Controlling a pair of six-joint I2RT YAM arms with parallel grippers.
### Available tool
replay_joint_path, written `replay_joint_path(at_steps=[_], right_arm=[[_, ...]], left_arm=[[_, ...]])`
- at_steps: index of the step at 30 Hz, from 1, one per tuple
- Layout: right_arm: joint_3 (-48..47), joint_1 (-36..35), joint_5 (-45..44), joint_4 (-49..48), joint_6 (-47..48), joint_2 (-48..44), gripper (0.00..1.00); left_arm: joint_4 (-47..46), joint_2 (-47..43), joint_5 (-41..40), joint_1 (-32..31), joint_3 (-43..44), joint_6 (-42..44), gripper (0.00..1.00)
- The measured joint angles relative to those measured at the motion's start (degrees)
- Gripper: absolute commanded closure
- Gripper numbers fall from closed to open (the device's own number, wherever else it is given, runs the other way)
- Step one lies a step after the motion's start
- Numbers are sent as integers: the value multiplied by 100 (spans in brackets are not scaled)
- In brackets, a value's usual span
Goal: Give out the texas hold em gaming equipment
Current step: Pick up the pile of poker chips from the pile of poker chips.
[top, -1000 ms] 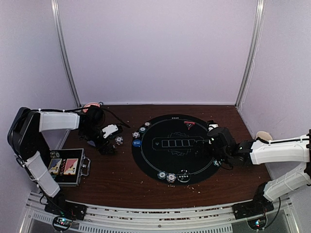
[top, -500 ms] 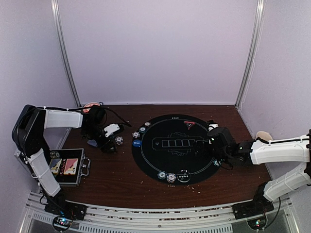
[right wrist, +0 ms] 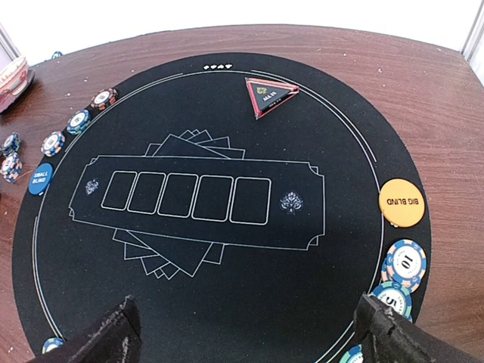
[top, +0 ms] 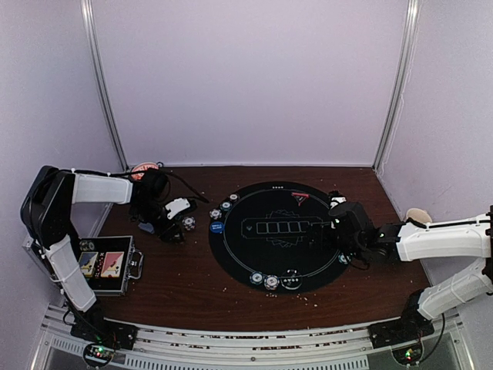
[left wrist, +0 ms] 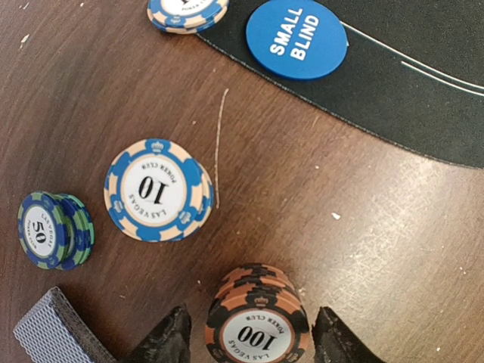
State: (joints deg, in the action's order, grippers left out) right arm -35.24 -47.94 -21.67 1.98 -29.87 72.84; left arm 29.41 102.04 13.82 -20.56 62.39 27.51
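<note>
Left gripper (left wrist: 253,338) shifted slightly, 100-chip stack (left wrist: 257,321) between its parted jaws

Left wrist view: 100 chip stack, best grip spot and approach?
Pinch the 100 chip stack across its rim, low on the sides, coming straight down. It stands upright, and the left tool straddles it with both sides free.

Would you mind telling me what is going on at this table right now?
Two robot arms are laying out a poker game. The left gripper is open astride a stack of 100 chips on the table beside the mat, not yet closed on it. The 10 chips, 50 chips and a card deck lie nearby. The right gripper hovers open and empty over the mat, where the small blind button, big blind button and triangle marker already sit.
</note>
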Motion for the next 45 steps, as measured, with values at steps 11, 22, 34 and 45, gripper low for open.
replay_joint_path(at_steps=[11,22,34,45], right_arm=[[0,2,2,0,0,0,0],[0,0,0,0,0,0,0],[0,0,0,0,0,0,0],[83,0,-382,-13,-74,-538,0]], left_arm=[[0,31,-22,0,0,0,47],[0,42,-59,0,4,-15,69],[254,-546,-90,0,33,-20,74],[675,-745,-118,-822,918,-109,75]])
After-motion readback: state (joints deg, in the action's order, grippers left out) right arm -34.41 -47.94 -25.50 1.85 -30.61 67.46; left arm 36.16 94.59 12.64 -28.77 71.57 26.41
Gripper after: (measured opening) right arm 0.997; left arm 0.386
